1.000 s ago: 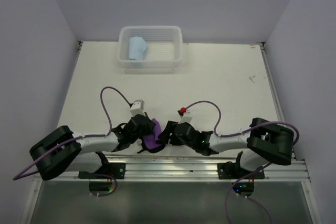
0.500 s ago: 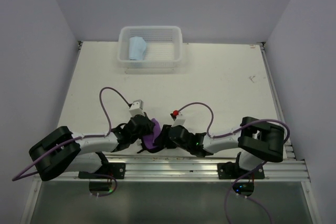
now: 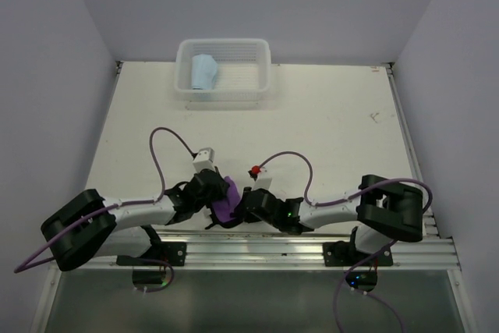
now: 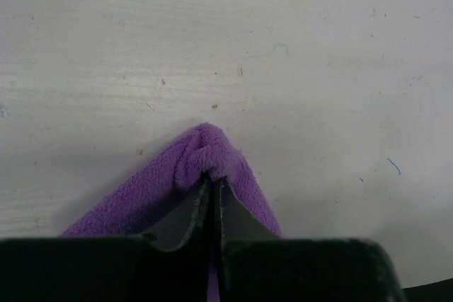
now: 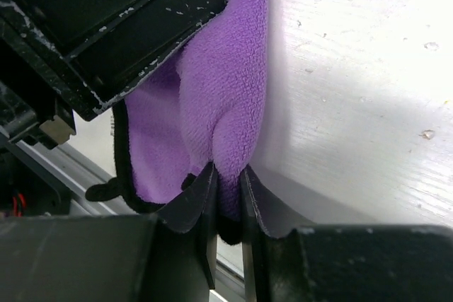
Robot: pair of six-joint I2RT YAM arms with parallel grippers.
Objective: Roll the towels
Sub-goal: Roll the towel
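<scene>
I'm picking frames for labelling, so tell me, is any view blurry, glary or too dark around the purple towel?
Top external: evenly lit and sharp, but the purple towel is small and half hidden. Left wrist: crisp, no glare. Right wrist: the table washes out bright, and the close fingers are dark with little detail.

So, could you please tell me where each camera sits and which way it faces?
Top external: above and behind the arms, looking down on the white table; both arms show whole.
Left wrist: on the left arm, looking along the left gripper, shut on the soft purple towel.
Right wrist: on the right arm, looking along the right gripper, pinching it too.
Shared: all three see that towel.
</scene>
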